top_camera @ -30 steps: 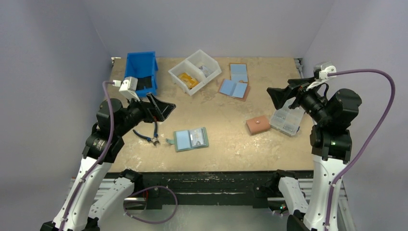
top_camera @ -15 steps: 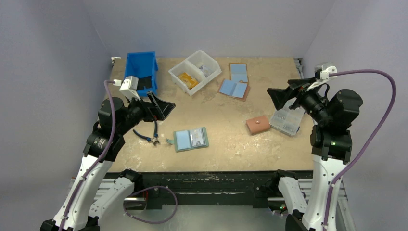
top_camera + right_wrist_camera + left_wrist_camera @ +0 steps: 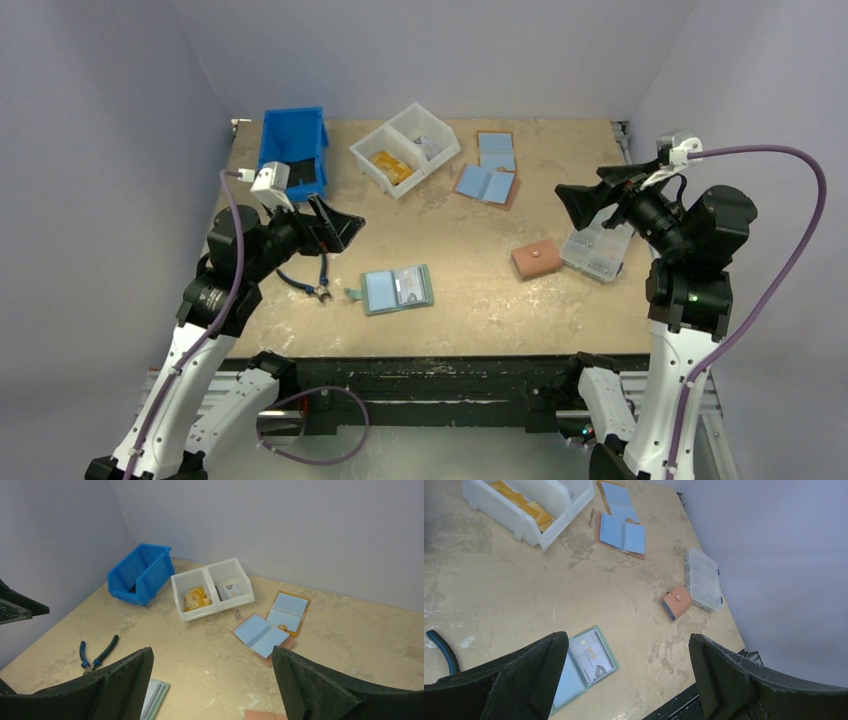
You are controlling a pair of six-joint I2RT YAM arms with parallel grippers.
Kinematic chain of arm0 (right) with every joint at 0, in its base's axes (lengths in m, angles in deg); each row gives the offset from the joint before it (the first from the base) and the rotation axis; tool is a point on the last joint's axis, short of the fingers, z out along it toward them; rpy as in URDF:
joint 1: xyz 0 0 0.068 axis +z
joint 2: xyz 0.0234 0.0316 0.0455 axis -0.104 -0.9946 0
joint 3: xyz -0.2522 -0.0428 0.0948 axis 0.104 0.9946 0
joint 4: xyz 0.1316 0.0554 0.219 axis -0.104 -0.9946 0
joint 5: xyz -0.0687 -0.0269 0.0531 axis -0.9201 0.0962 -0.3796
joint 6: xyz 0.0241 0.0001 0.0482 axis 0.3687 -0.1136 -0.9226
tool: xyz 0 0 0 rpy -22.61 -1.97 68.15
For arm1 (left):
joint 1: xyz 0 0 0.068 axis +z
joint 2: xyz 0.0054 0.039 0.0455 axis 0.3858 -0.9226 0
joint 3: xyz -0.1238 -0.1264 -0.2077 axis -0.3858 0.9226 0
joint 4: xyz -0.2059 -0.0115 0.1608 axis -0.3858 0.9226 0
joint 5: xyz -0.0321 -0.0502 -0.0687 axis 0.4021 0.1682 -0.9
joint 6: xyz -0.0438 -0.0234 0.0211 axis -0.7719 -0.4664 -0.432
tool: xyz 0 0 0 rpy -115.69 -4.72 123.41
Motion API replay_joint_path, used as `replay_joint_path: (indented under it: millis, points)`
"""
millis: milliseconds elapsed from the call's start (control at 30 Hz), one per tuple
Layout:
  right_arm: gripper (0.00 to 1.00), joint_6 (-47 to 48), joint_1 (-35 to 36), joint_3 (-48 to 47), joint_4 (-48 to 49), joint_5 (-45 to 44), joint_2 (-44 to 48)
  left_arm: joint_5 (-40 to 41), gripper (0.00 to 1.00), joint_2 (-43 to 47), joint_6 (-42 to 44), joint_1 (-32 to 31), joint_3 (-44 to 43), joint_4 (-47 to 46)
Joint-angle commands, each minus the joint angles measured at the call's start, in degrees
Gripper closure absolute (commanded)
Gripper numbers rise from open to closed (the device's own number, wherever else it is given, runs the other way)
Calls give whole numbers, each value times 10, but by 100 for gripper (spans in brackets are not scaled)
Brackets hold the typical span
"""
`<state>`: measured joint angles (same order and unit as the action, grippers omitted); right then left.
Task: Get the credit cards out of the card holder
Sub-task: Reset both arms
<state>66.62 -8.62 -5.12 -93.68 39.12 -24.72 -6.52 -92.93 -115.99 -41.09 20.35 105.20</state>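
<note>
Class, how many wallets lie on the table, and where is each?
4. The teal card holder lies open, front centre; the salmon-pink wallet sits beside the clear box; the open blue wallet and the second blue wallet lie farther back. The blue bin may hide more.

A robotics lab test cell.
Plain lilac-grey walls box in a scuffed wooden table. The left arm and right arm are bolted at its near edge, trailing purple cables. A blue bin, a white divided bin, pliers and a clear parts box are set out.
</note>
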Motion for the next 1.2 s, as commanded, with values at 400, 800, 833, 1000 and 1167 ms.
replay_joint_path:
  millis: [400, 800, 833, 1000, 1167]
  points:
    - [1, -15, -14, 8, 21, 22, -8, -5, 1, -12, 7, 4, 19, -50]
    - [1, -16, -15, 5, 25, 36, -23, 25, 1, 15, 6, 4, 33, -37]
    - [1, -15, -15, 6, 27, 36, -24, 25, 1, 15, 6, 4, 34, -35]
    - [1, -15, -16, 8, 29, 36, -30, 35, 1, 17, 10, 4, 34, -23]
    - [1, -12, -16, 12, 31, 35, -37, 43, 1, 28, 10, 4, 46, -19]
